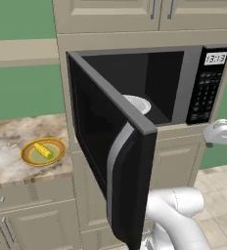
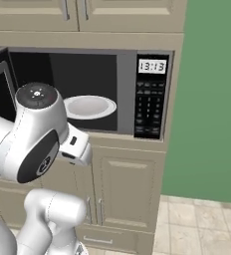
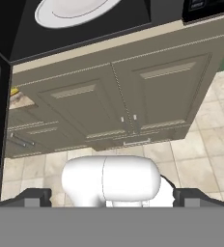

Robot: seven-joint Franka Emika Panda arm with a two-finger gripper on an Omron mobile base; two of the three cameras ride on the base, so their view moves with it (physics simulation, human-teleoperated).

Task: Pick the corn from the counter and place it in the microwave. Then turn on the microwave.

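Still before the pickup. Corn (image 1: 43, 150) lying on orange-yellow plate (image 1: 42, 152) on counter (image 1: 8, 141), at nine o'clock from open microwave (image 1: 149, 88). Claw (image 3: 111, 197) spread wide, holding nothing, aimed at lower cabinets. Next, probably: swing toward nine o'clock, descend over cob.

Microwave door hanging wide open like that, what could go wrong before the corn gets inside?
The open door juts out between the arm and the corn, so a swing toward the plate on the counter might knock it. The corn is round and could roll off when the open gripper closes on it.
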